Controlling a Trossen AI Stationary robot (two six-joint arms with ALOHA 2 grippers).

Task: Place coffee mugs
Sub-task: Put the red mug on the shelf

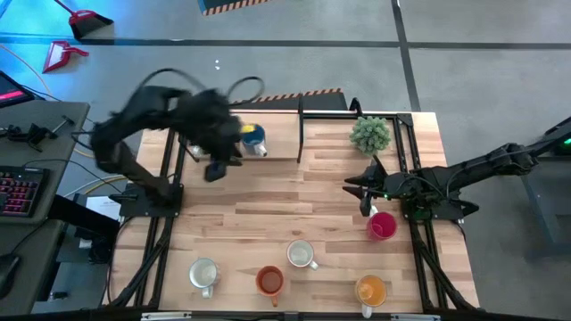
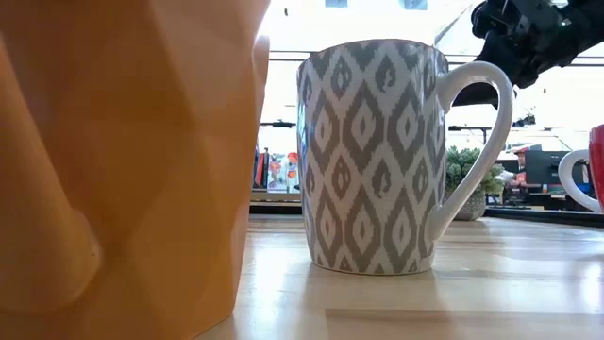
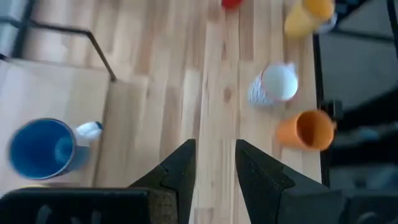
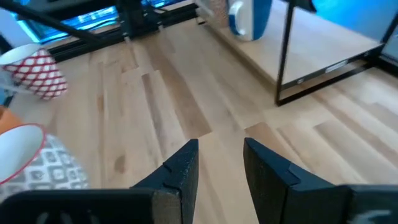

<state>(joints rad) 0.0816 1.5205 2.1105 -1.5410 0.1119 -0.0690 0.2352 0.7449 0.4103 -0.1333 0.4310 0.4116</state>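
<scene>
High view: my left gripper [image 1: 217, 168], fingers apart and empty, hung just beside the blue mug [image 1: 254, 138], set on the shelf [image 1: 281, 134].

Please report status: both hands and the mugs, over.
Left hand open, empty, beside blue mug on the back shelf. Right hand open, empty, near red mug. Four mugs along front edge. Nothing in the way.

Right end effector [image 4: 219, 163]: fingers parted, nothing between them, held over bare wood table [image 4: 186, 106]. Ahead of it, a low black-framed platform [image 4: 323, 56] carrying a blue mug [image 4: 250, 17]. Off to one side, a red-and-white checked mug [image 4: 38, 71]; nearer, a grey-patterned white mug [image 4: 34, 162].
</scene>
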